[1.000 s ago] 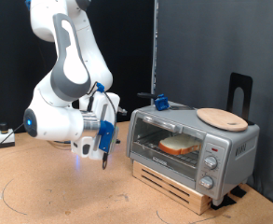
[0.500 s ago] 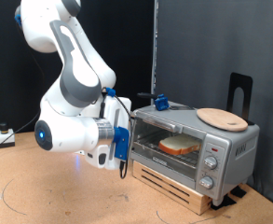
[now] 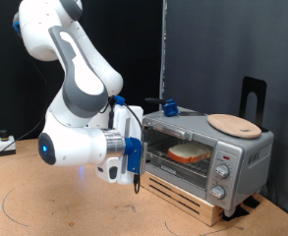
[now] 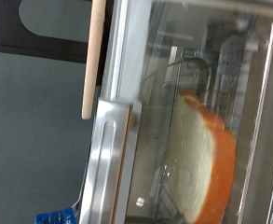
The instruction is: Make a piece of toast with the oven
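The silver-grey oven (image 3: 244,150) stands on a wooden base at the exterior view's right, its glass door closed. The piece of toast (image 3: 190,152) lies on the rack inside, pale with a golden-brown crust. My gripper (image 3: 134,181) hangs just off the oven's left front corner, fingers pointing sideways, close to the door's left edge. Nothing shows between its fingers. In the wrist view the gripper does not show; the toast (image 4: 206,163) is seen through the glass, beside the oven's silver door frame (image 4: 113,159).
A round wooden plate (image 3: 232,124) lies on top of the oven; its edge shows in the wrist view (image 4: 94,56). A small blue object (image 3: 168,106) sits at the oven's back left. A black stand (image 3: 254,96) rises behind. Two knobs (image 3: 222,169) are at the oven's right.
The arm has swung towards the exterior view's right, and the gripper has moved closer to the oven's left front. The oven, toast and plate have not moved.
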You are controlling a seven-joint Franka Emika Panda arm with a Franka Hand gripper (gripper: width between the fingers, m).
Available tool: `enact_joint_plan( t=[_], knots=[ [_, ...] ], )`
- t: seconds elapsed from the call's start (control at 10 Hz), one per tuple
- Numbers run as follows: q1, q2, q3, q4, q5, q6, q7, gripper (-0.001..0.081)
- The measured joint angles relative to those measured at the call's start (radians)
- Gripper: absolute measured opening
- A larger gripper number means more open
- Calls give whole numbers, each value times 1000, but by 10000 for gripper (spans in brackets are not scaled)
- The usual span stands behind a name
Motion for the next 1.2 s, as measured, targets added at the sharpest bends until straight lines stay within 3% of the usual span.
enact_joint_plan(
  t=[0.3, 0.7, 0.8, 1.0, 1.2],
  knots=[
    [108, 87, -43, 105, -46, 19, 51, 807],
    [251, 162, -118, 213, -80, 120, 131, 807],
    [250, 162, -118, 213, -80, 109, 131, 807],
    [249, 182, -118, 250, -65, -30, 146, 807],
    [262, 234, -123, 273, -52, -29, 151, 807]
  ],
)
